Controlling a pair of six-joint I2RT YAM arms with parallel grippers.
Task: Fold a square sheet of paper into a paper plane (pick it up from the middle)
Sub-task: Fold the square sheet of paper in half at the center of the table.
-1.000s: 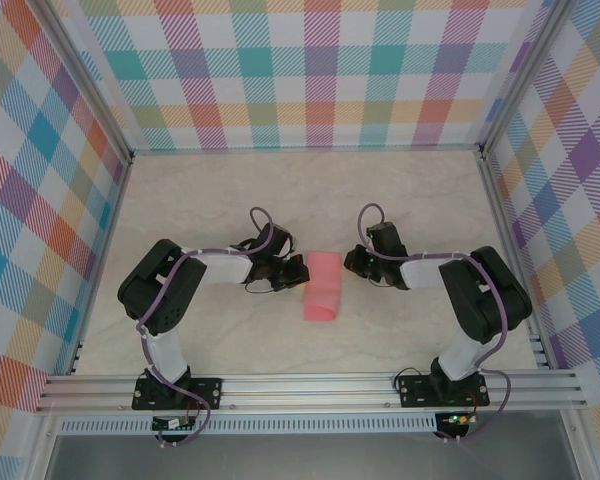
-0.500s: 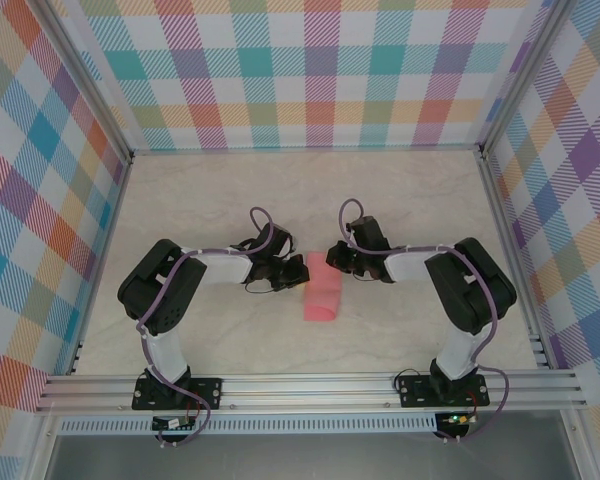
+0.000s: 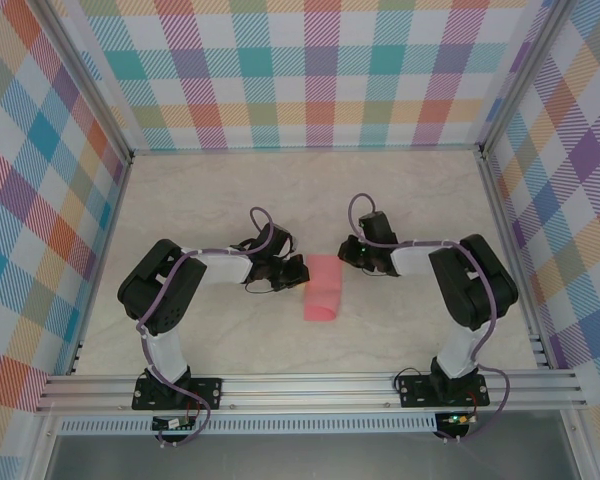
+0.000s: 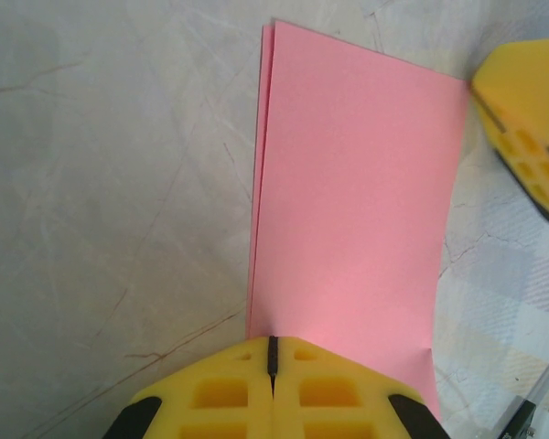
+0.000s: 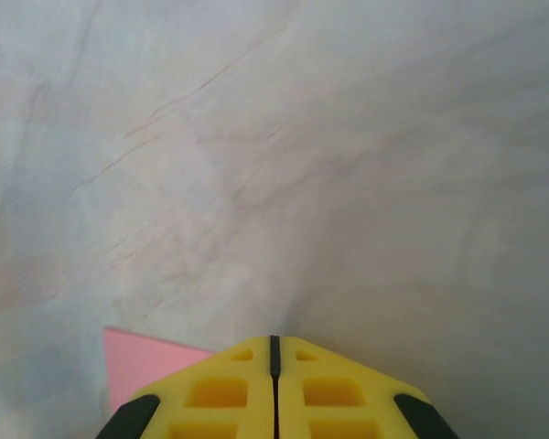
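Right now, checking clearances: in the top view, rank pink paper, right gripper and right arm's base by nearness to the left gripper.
1. pink paper, at the left gripper's tips, to its right.
2. right gripper, across the paper.
3. right arm's base, near right edge.

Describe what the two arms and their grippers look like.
The left arm and right arm have bulky black joints, white links and looping purple cables, on black bases. The left gripper and right gripper end in yellow fingers with square cut-outs and black edging.
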